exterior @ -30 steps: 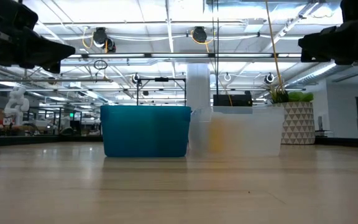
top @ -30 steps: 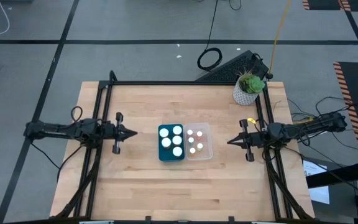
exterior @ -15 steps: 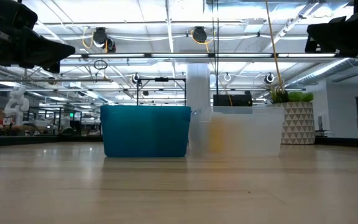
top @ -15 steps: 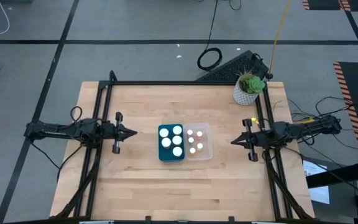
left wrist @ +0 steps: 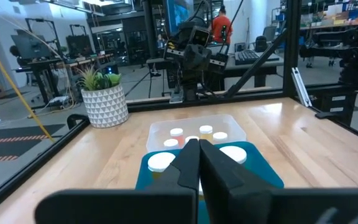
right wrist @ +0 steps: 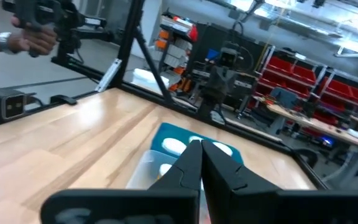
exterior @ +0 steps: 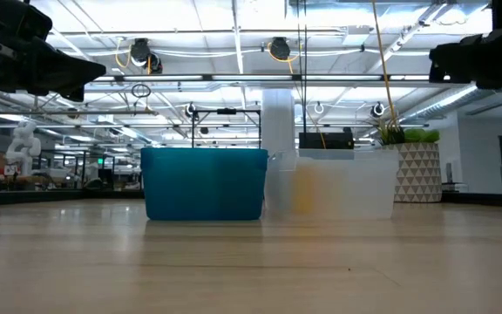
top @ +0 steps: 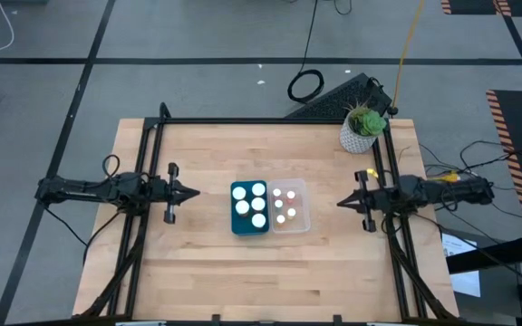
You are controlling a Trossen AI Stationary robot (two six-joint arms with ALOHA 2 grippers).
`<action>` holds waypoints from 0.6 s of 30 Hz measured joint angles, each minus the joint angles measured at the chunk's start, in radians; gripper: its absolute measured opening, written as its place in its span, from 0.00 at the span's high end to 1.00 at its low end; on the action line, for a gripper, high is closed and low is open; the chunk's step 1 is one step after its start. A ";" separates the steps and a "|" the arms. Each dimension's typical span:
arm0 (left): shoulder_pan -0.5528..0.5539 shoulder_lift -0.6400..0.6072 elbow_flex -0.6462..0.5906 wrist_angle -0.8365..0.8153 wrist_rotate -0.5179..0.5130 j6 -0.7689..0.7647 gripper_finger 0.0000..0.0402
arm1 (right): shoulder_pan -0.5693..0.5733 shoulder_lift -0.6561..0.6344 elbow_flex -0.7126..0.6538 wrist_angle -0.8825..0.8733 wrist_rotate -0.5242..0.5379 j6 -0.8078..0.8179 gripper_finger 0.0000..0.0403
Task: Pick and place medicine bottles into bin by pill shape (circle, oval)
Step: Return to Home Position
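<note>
Bottles with white round caps (top: 251, 206) stand packed in a teal rectangular plastic bin (top: 236, 221), and smaller-capped bottles (top: 285, 205) sit in a clear rectangular plastic bin (top: 303, 223) touching its right side, both at the middle of the light wooden desk (top: 198, 272); seen from above, no bottle is left loose on the desk, so the sorting looks finished. In that same high view the left gripper (top: 194, 192) hangs near the left edge and the right gripper (top: 341, 203) near the right edge, each well apart from the bins with fingers pressed together and nothing between them, a parked pose that keeps both arms off the bins. A green potted plant in a white patterned pot (top: 361, 129) stands at the far right corner, out of the working area. From table height, the teal bin (exterior: 204, 183) and the clear bin (exterior: 338, 185) stand side by side, the clear one showing an amber blur inside, with the patterned pot (exterior: 418, 173) beyond; both arms are only dark shapes at the upper corners. Past the left wrist, the left gripper (left wrist: 196, 155) is closed to a point aimed at the white caps (left wrist: 160, 162) in the teal bin (left wrist: 263, 174), the clear bin (left wrist: 163, 127) behind. Past the right wrist, the right gripper (right wrist: 197, 156) is likewise closed, facing the clear bin (right wrist: 143, 168) and the teal bin (right wrist: 166, 130).
</note>
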 joint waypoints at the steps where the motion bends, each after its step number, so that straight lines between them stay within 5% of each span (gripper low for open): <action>1: 0.000 0.000 0.000 0.000 0.000 0.000 0.99 | -0.010 0.000 0.000 -0.002 0.000 0.003 1.00; 18: 0.000 0.000 0.000 -0.006 0.000 0.005 0.98 | -0.101 0.000 0.000 -0.017 -0.030 0.060 1.00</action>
